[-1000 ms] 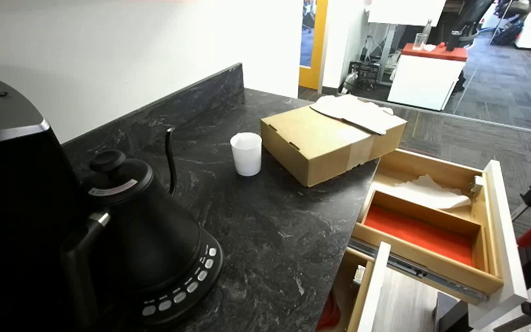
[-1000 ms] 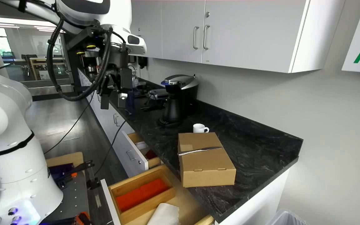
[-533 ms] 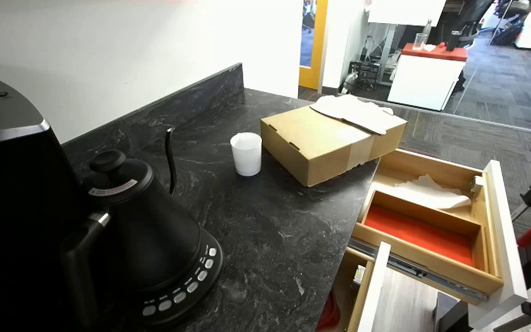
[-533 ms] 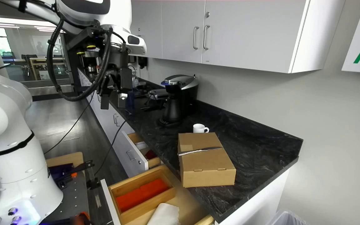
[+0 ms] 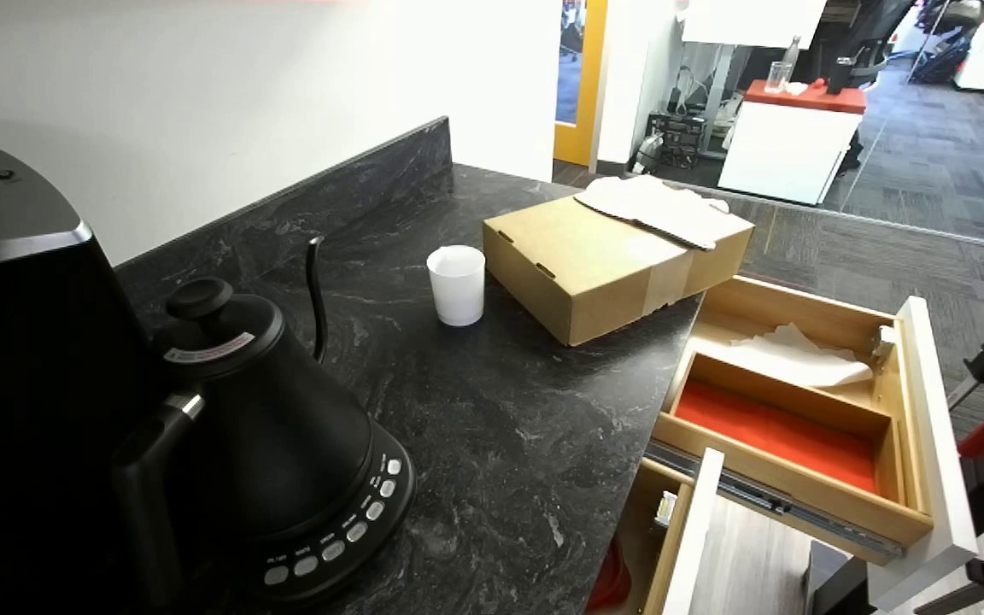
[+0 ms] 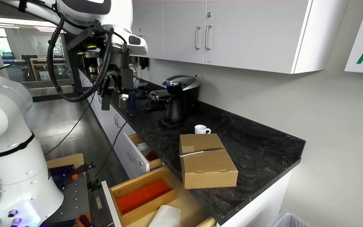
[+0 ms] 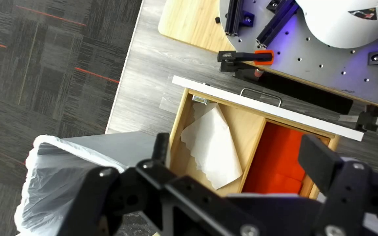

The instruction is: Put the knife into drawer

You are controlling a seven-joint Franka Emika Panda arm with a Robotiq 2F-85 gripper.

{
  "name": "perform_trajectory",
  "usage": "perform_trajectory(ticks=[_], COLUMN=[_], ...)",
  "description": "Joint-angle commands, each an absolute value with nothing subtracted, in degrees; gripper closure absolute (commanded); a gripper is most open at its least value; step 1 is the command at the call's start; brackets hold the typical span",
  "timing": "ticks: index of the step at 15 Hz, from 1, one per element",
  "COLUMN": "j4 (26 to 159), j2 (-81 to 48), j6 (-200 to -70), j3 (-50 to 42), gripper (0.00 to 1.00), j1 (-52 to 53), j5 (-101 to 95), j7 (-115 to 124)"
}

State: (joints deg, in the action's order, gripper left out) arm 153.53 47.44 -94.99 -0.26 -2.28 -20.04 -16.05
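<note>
The knife (image 6: 201, 152), a slim strip with pale and dark parts, lies across the cardboard box (image 6: 208, 165) on the counter. In an exterior view the same box (image 5: 577, 248) bears a pale ragged patch with a thin dark edge; I cannot tell the knife there. The knife is out of the wrist view. The open drawer, with a red-orange compartment and a pale one holding white paper, shows in both exterior views (image 5: 791, 395) (image 6: 150, 206) and the wrist view (image 7: 255, 144). My gripper (image 6: 115, 100) is open and empty, high up and away from the knife; its spread fingers (image 7: 235, 149) show over the drawer.
A white cup (image 5: 458, 286) and a black kettle (image 5: 261, 436) stand on the dark counter (image 6: 254, 157). A smaller drawer (image 5: 688, 547) stands open beside the main one. White wall cabinets (image 6: 250, 34) hang above. A lined bin (image 7: 64, 177) stands past the counter's end.
</note>
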Motion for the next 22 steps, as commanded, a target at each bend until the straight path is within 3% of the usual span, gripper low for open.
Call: perform_trajectory(ticks=[1,14,20,22], j4=[153.49,141.98,139.42,142.66], j2=[46.21,19.63,15.11,19.22], j6=[-95.82,-112.42,-112.72,-112.02], j3=[-1.85,-1.27,-2.12,-2.07], gripper=[0.00,0.00,0.00,0.00], j1=[-0.18,-1.37,-1.61,-1.43], j5=[-21.08,-23.13,-22.07,-22.31], j7=[-15.42,-14.95,-14.91,-15.46])
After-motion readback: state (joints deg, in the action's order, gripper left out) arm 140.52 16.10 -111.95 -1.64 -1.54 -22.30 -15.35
